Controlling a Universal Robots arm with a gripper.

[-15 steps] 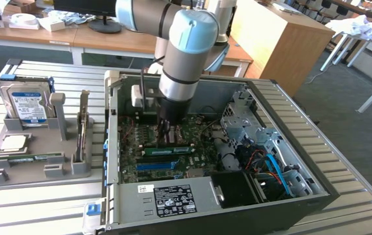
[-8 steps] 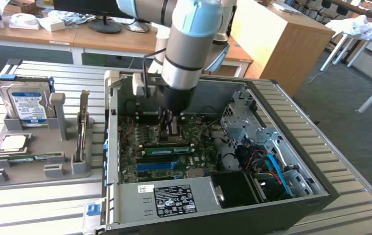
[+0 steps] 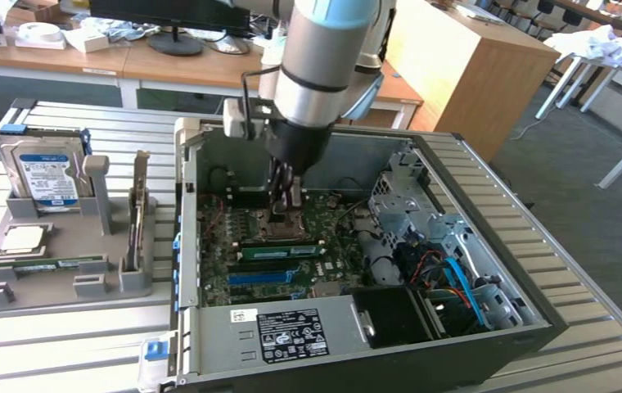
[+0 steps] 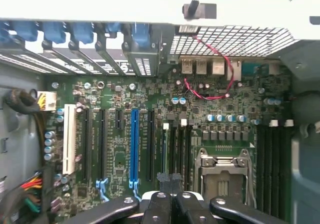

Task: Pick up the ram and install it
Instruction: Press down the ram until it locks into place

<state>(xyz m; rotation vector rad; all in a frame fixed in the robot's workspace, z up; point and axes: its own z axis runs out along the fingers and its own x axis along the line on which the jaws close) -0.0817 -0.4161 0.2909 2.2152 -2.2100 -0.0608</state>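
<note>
The ram (image 3: pixel 56 264) looks to be the thin green stick lying flat at the front of the grey holder (image 3: pixel 27 299), on the exterior view's left, outside the case. My gripper (image 3: pixel 289 203) is far from it, lowered into the open computer case (image 3: pixel 475 348) just above the motherboard (image 3: pixel 289 262) near the processor socket (image 3: pixel 279 227). In the wrist view the black fingers (image 4: pixel 161 199) are pressed together, and nothing shows between them at the gripper (image 4: pixel 170 177). Below them lie the motherboard (image 4: pixel 150 109), the socket (image 4: pixel 222 176) and long black slots (image 4: pixel 272 154).
The holder also carries an upright blue-labelled hard drive (image 3: pixel 47 176), a square silver processor chip (image 3: pixel 22 239) and a thin board standing on edge (image 3: pixel 138 209). Case walls, the drive cage (image 3: pixel 409 205) and cables (image 3: pixel 453 274) surround the gripper. A red wire (image 4: pixel 210 91) crosses the board.
</note>
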